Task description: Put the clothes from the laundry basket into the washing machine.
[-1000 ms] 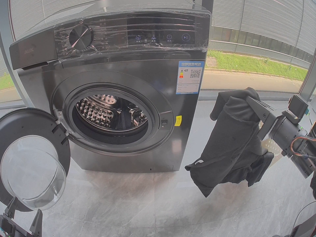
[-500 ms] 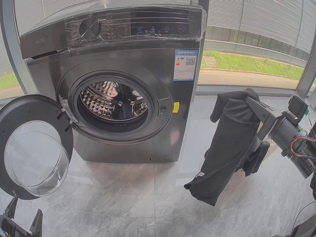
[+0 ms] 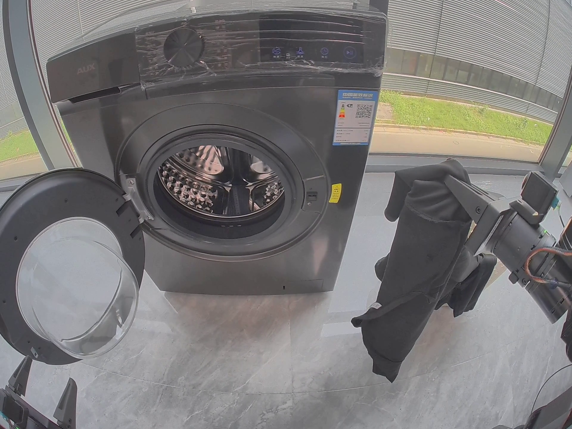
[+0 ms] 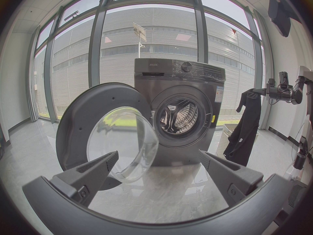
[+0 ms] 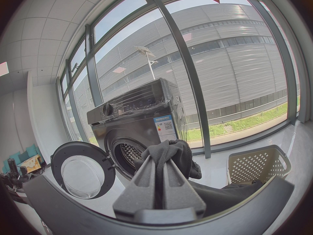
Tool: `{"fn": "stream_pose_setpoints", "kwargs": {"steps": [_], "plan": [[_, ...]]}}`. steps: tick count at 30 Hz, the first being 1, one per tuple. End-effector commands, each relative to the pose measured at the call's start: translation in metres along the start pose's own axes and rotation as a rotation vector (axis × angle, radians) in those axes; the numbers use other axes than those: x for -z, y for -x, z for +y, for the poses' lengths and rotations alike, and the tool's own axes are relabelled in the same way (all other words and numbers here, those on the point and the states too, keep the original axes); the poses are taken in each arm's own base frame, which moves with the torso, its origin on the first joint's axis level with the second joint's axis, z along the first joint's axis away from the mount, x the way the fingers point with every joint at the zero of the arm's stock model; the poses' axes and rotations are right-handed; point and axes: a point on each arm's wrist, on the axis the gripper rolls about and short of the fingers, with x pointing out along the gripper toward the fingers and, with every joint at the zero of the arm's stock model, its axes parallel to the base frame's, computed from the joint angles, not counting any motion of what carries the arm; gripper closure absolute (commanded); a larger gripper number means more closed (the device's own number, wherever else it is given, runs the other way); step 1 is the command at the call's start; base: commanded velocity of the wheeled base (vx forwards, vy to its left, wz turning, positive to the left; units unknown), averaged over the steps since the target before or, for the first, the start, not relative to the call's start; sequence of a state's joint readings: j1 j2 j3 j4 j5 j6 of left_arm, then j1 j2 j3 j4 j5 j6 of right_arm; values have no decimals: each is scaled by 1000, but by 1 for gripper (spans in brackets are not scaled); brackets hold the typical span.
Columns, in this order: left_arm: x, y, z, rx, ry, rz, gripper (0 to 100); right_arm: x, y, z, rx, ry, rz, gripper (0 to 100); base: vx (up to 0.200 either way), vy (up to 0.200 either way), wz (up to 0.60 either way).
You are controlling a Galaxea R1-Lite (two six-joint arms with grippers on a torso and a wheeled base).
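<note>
Right gripper (image 3: 451,181) clamped on dark garment (image 3: 417,251)

I hold the cloth by its top. It hangs long and vertical, hem apparently just off the floor (image 3: 268,358), though I can't be sure. Drum opening (image 3: 220,189) of the washing machine (image 3: 351,210) lies at nine o'clock from that gripper in the head view, well apart. Left gripper (image 4: 157,154) sits spread and empty, low by the open door (image 3: 65,269).

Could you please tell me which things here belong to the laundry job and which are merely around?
Part of the job:
dark garment, clamped in the right hand
washing machine, with its open door and drum
laundry basket
left hand, open and holding nothing

Just around:
blue label on the machine's front
plastic film wrapped on it
grass outside the windows
</note>
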State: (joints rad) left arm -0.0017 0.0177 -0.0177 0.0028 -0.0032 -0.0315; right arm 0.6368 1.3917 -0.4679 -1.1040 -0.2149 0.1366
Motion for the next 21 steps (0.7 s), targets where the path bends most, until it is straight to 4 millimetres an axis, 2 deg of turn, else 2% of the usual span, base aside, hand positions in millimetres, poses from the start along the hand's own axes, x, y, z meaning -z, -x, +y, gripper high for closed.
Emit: {"fn": "stream_pose_setpoints", "kwargs": {"steps": [1,6,21], "plan": [[5,0,0,-2,1,-1,0,1,0,0,-1,1,4,100,0,200,0],[5,0,0,-2,1,-1,0,1,0,0,-1,1,4,100,0,200,0],[5,0,0,-2,1,-1,0,1,0,3,-16,-2,5,100,0,0,0]]}}
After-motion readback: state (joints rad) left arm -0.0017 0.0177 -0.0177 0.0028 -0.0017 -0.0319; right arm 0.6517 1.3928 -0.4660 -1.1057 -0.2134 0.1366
